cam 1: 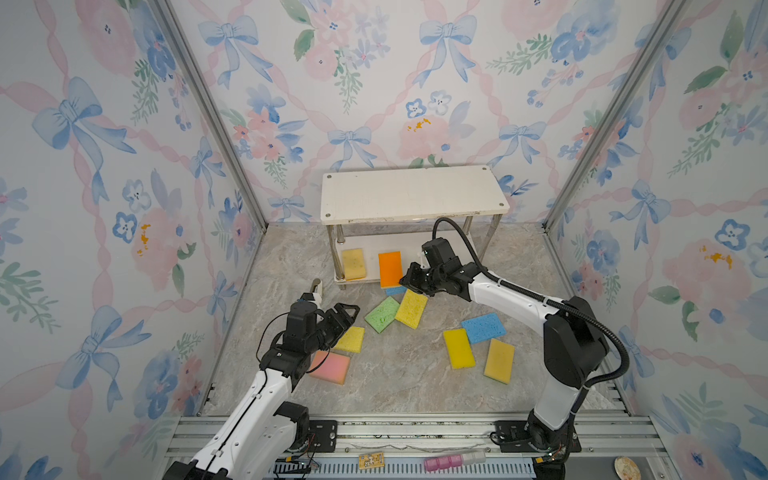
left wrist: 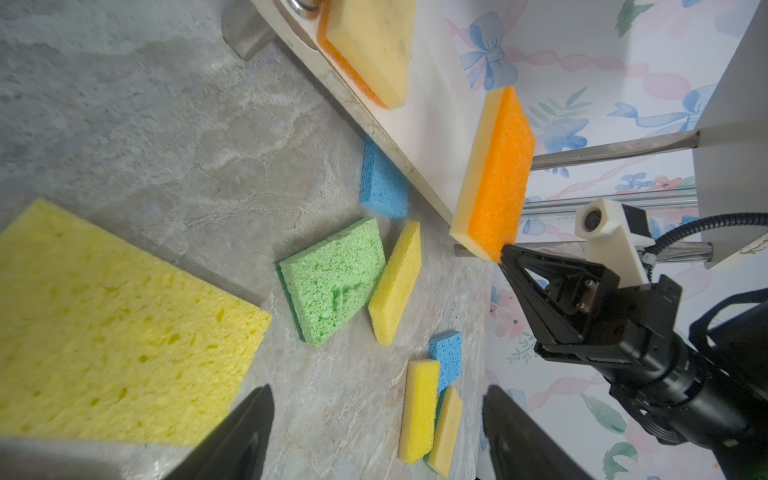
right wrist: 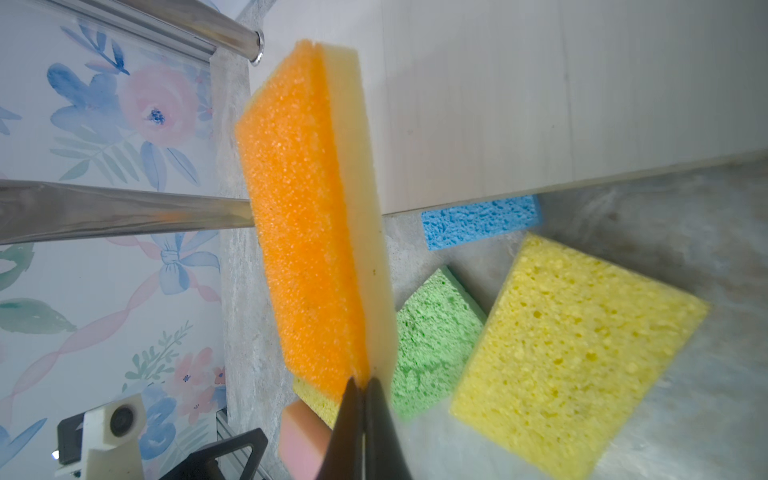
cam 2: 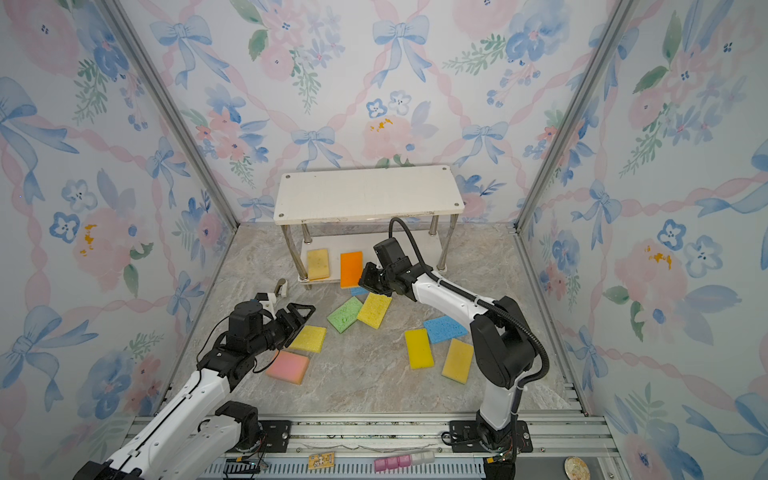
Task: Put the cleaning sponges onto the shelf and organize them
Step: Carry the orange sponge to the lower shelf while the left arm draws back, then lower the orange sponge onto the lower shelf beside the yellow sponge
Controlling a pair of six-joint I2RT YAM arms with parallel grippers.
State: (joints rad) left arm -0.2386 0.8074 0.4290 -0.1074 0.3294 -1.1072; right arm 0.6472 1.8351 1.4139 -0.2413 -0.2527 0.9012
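The white shelf [cam 1: 411,193] stands at the back. Its lower board holds a tan-yellow sponge [cam 1: 354,264]. My right gripper [cam 1: 405,282] [right wrist: 365,380] is shut, its tips pinching the near end of the orange sponge [right wrist: 307,216] and holding it up over the board's front edge. On the floor lie a blue sponge [cam 1: 395,291] half under the shelf, green [cam 1: 381,313], yellow [cam 1: 411,308], blue [cam 1: 483,327], yellow [cam 1: 458,348], tan-yellow [cam 1: 498,360] and pink [cam 1: 330,368] ones. My left gripper [cam 1: 332,299] [left wrist: 378,390] is open and empty beside a yellow sponge [cam 1: 351,338].
Floral walls with metal corner posts close in the floor on three sides. The aluminium base rail [cam 1: 415,432] runs along the front, with a pink and white object [cam 1: 453,461] and a small card [cam 1: 371,460] lying in front of it.
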